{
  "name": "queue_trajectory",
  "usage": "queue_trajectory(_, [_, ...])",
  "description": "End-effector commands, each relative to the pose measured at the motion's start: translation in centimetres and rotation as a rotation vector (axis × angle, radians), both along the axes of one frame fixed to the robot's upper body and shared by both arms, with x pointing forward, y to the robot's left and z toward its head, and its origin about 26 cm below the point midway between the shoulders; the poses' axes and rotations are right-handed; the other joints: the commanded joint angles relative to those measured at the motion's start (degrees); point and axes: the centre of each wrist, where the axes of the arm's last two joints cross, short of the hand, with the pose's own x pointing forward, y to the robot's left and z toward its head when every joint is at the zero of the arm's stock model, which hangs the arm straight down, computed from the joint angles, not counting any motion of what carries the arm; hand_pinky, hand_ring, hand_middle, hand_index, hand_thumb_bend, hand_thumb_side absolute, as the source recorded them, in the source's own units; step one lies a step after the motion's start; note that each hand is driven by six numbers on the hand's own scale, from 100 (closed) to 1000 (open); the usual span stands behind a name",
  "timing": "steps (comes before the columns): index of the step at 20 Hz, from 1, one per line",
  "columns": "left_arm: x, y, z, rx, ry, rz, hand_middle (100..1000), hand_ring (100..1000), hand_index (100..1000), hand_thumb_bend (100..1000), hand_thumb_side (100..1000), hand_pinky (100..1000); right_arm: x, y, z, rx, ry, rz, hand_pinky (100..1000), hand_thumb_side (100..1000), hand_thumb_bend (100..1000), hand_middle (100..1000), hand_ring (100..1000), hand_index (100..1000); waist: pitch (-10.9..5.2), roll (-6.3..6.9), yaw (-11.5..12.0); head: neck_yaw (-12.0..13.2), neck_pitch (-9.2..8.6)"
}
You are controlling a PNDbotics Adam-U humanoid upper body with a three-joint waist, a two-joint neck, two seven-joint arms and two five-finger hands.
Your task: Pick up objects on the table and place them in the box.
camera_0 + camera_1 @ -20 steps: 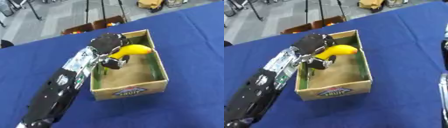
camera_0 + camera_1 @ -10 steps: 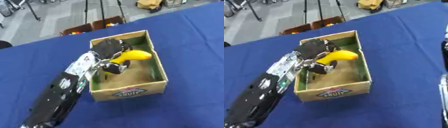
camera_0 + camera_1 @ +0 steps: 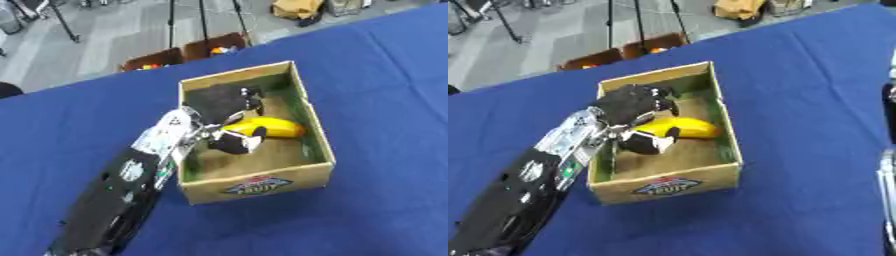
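An open cardboard box [image 3: 259, 187] with a green inner lining stands on the blue table [image 3: 385, 80]. My left hand [image 3: 222, 104] reaches down into it from the left. Its fingers arch over a yellow banana [image 3: 273, 128] and the thumb [image 3: 238, 143] curls under the banana's left end. The banana lies low in the box, close to the brown floor, pointing toward the right wall. Only a thin strip of my right arm [image 3: 889, 170] shows at the right edge of the right eye view; its hand cannot be made out.
Blue cloth covers the table all around the box. Beyond the far edge, on the grey floor, stand brown crates [image 3: 185, 52] with coloured items, tripod legs [image 3: 171, 20] and a tan bag [image 3: 297, 8].
My left hand has sunk from above the box rim down into the box, taking the banana with it. The banana now sits lower and flatter.
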Motion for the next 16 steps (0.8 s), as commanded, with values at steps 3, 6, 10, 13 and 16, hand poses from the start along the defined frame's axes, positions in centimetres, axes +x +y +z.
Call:
queue_trajectory(3, [-0.1, 0.0, 1.0, 0.011, -0.024, 0.000, 895, 777, 758, 125, 642, 496, -0.3, 0.1, 0.8, 0.003, -0.031, 0.011, 747, 1000, 100, 511, 808, 833, -0.93, -0.65, 0.1, -0.2, -0.60])
queue_trajectory(6, [-0.3, 0.0, 1.3, 0.003, -0.035, -0.004, 891, 774, 756, 110, 636, 490, -0.3, 0.1, 0.8, 0.004, -0.032, 0.011, 747, 1000, 100, 512, 808, 833, -0.94, -0.71, 0.1, -0.2, -0.57])
queue_trajectory(10, [-0.6, 0.2, 2.0, -0.016, -0.058, -0.006, 883, 770, 754, 100, 628, 480, -0.3, 0.1, 0.7, 0.008, -0.033, 0.009, 746, 1000, 100, 513, 807, 832, -1.12, -0.89, 0.4, -0.4, -0.51])
queue_trajectory(13, [-0.9, 0.4, 2.5, -0.032, -0.075, -0.012, 877, 767, 756, 100, 623, 475, -0.3, 0.1, 0.7, 0.011, -0.034, 0.009, 745, 1000, 100, 513, 807, 832, -1.25, -1.00, 0.6, -0.5, -0.50])
queue_trajectory(16, [-1.1, 0.5, 2.8, -0.044, -0.081, -0.013, 842, 755, 765, 100, 619, 462, -0.3, 0.1, 0.7, 0.013, -0.034, 0.007, 745, 1000, 100, 515, 806, 831, -1.35, -1.09, 0.7, -0.6, -0.45])
